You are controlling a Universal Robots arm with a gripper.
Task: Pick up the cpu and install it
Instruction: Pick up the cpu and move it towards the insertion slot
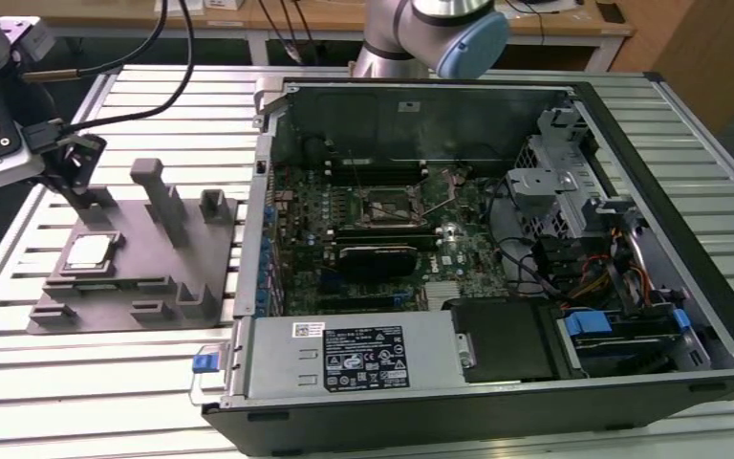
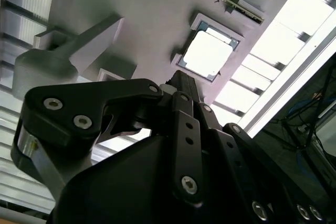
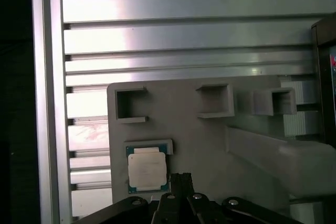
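You're at the pick-up stage: the cpu (image 1: 91, 251) is not yet grasped and lies flat, shiny side up, in its shallow seat on the grey fixture plate (image 1: 131, 266), which sits on the slatted table (image 1: 112, 382) toward its edge at the exterior view's left. Your hand (image 1: 76, 170) hangs over the far end of that plate, above and just beyond the chip; in both wrist views its fingers look drawn together with nothing between them, so it is closed and empty. By my reading, a grasp calls for spreading the fingers, centring them over the chip and coming down square, so the thin pale rim is caught evenly and not tipped. Mind the upright posts (image 1: 163, 196) on the plate: they stand near the cpu and crowd the approach. The open computer case (image 1: 341, 421) lies just beside the plate, and its metal-framed socket (image 1: 390, 203) sits mid-motherboard, hemmed in by the case walls, drive cage and loose cables.
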